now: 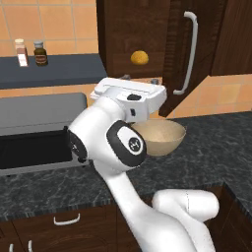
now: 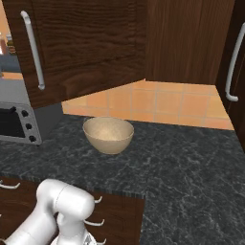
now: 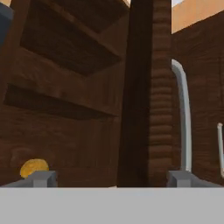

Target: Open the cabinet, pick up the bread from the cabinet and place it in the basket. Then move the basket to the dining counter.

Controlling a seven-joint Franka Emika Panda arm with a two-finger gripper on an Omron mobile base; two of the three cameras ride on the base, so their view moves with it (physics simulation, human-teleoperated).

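While the two grey fingertips stand wide apart at the bottom of the hand view, the gripper is released and grasps nothing. It faces the open cabinet, whose dark wood shelves run back above and ahead of it. Low on the left, just behind the left fingertip, the bread sits on the cabinet floor, a small golden-orange bun. Straight ahead rises the edge of the swung-out door, and its curved silver handle runs upright just right of that edge, above the right fingertip.

From the left base view, the arm's white hand is raised in front of the cabinet opening, below the bread, which rests inside well apart from it. The door stands open to the right with the handle on its face.

Below the cabinet, the basket stands upright on the black speckled granite worktop, partly hidden by the arm; in the right base view the basket sits apart from the toaster oven at the left. Two spice jars stand on a dark shelf at the far left.
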